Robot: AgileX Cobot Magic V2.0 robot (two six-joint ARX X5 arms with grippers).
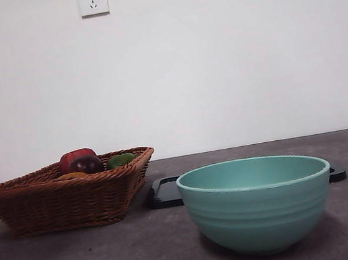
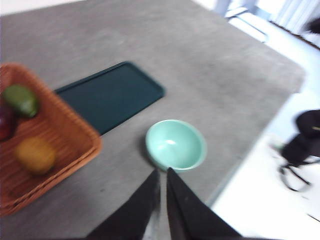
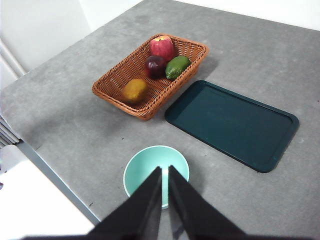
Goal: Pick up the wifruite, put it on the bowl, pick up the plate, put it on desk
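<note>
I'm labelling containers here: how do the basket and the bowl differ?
The basket is brown woven wicker; the bowl is smooth mint-green glaze with faint ridges. The basket is rectangular with sloping sides; the bowl is round and deep. The basket holds four fruits, among them the kiwifruit; the bowl is empty. Both stand upright on the desk, beside the black tray.

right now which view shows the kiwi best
The right wrist view: the kiwi lies sharp and unobstructed in the basket. The left wrist view shows it whole but blurred. The front view shows only a sliver of it above the basket rim.
</note>
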